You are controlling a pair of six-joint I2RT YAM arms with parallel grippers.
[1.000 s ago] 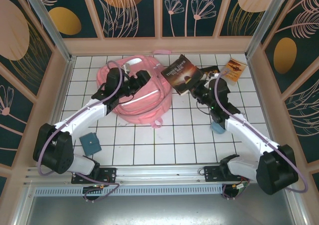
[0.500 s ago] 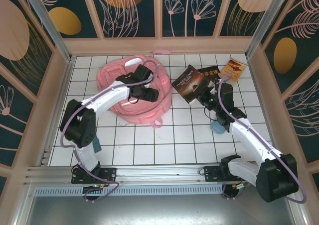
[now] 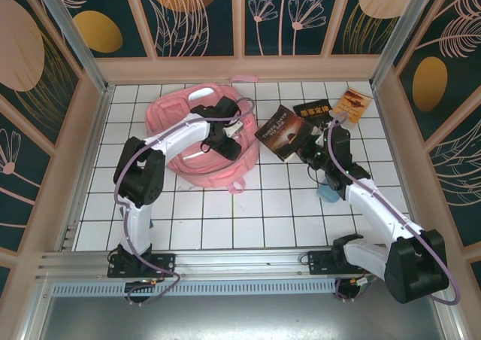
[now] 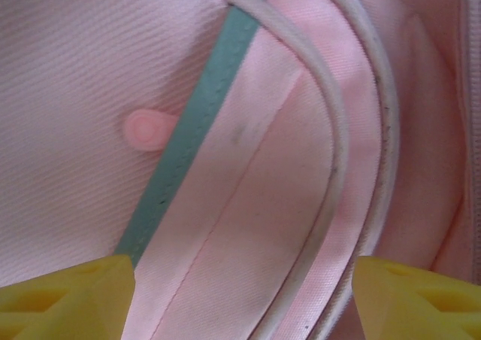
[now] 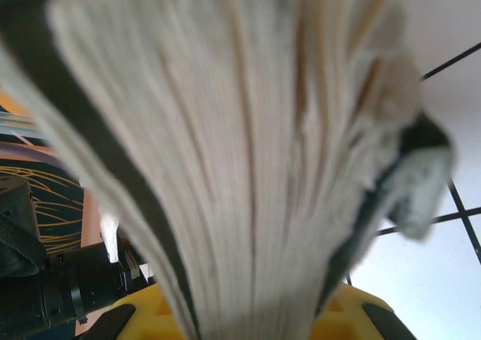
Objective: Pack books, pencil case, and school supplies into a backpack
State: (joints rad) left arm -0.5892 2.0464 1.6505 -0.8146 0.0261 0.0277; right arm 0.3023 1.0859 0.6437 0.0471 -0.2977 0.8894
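My right jaws pinch the brown book (image 3: 283,132) just beside the pink backpack (image 3: 169,110), my left jaws hang open over it, and I fear the book may slip, held by one edge.

The top camera looks steeply down from high above the near edge of the tiled table (image 3: 248,227), taking in all of it. The left wrist camera sits almost against the pink backpack (image 4: 225,167). The right wrist camera faces the dark book (image 5: 248,167) page-edge on, blurred by nearness. The overhead view shares both things.
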